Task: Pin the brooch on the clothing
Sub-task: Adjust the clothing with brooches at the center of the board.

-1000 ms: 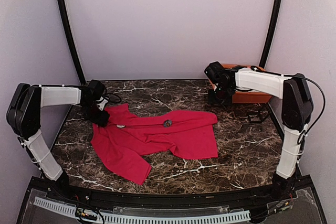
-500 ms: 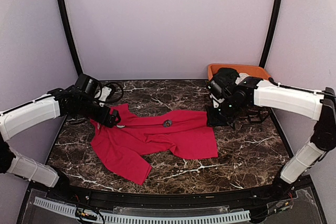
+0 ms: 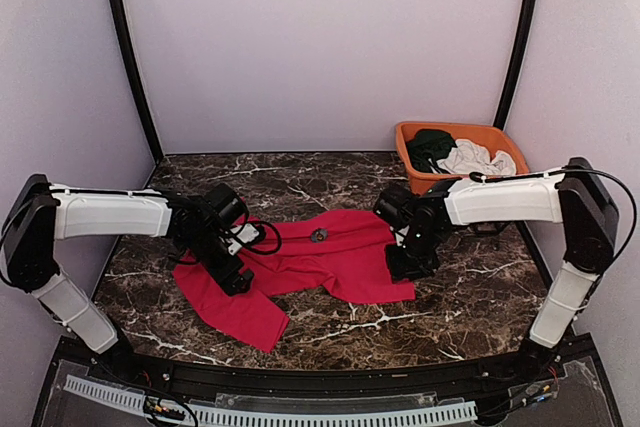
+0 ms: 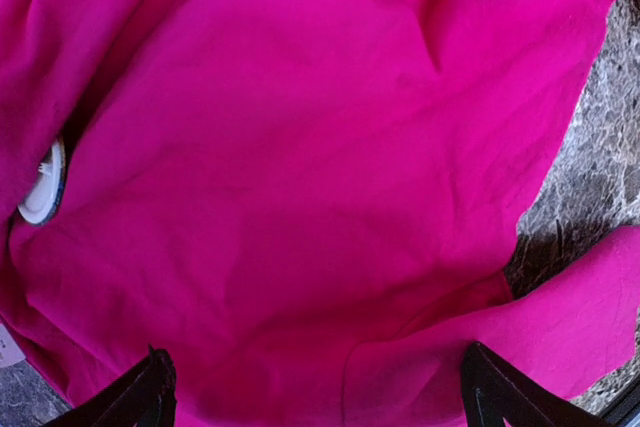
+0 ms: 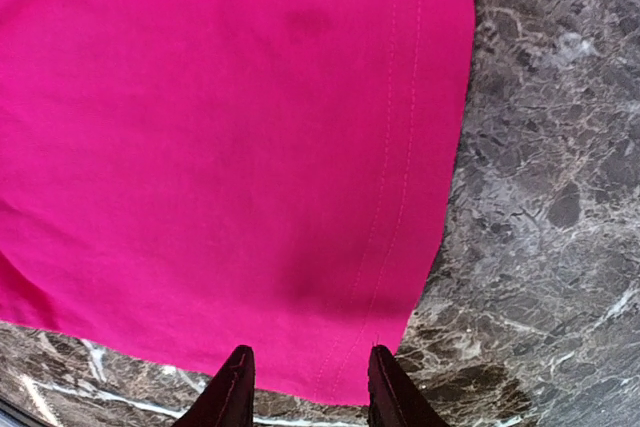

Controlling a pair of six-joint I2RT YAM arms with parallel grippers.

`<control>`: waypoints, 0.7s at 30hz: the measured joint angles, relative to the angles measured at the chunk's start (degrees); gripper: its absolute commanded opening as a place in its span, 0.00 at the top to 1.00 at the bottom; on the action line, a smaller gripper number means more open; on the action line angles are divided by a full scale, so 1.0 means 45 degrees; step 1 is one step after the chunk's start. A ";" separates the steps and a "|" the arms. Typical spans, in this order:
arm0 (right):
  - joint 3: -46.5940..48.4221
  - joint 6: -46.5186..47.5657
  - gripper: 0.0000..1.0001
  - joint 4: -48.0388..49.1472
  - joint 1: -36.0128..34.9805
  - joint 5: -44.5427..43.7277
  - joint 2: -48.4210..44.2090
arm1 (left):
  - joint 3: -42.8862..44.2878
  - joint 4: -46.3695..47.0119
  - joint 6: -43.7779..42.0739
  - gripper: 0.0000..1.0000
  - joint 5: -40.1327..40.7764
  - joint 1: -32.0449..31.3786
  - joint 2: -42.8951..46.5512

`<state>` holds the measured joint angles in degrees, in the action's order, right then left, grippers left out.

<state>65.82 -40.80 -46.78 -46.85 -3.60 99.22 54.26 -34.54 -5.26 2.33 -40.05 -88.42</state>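
Because the brooch (image 3: 319, 235) shows only from above, as a small dark, glinting piece lying on the red T-shirt (image 3: 330, 262) toward the cloth's far edge at the middle of the desk (image 3: 470, 297), neither arm has it in its own sight. Whether its pin is through the cloth I cannot tell at this size. The left gripper (image 3: 238, 280) hangs over the shirt's left part, toward the near left corner, its fingers (image 4: 145, 397) spread wide with only cloth beneath them. The right gripper (image 3: 402, 265) hangs over the shirt's right hem, its fingers (image 5: 232, 392) a narrow gap apart and holding nothing. The main risk, as I judge it, is the cloth itself: if either gripper closes on a fold and pulls, the rumpled shirt may slide and carry or tip the brooch. The left arm's cable (image 3: 262, 239), looping just over the shirt, could also snag. The left wrist view shows what the top view hides under the arm: a white disc (image 4: 42, 185) tucked in a fold at the left, perhaps part of the fastening. The right wrist view shows the stitched hem and the bare marble beside it. Only the top view shows the orange basket (image 3: 455, 127) in the far right corner.
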 measured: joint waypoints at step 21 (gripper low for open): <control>-0.0685 -0.0316 1.00 0.0554 -0.0010 -0.0214 0.0685 | 0.0801 -0.1297 -0.1175 0.82 0.0432 -0.0248 -0.2118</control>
<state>62.74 -42.22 -44.29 -46.89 -4.56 102.30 57.87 -40.38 -10.55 4.27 -41.17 -97.95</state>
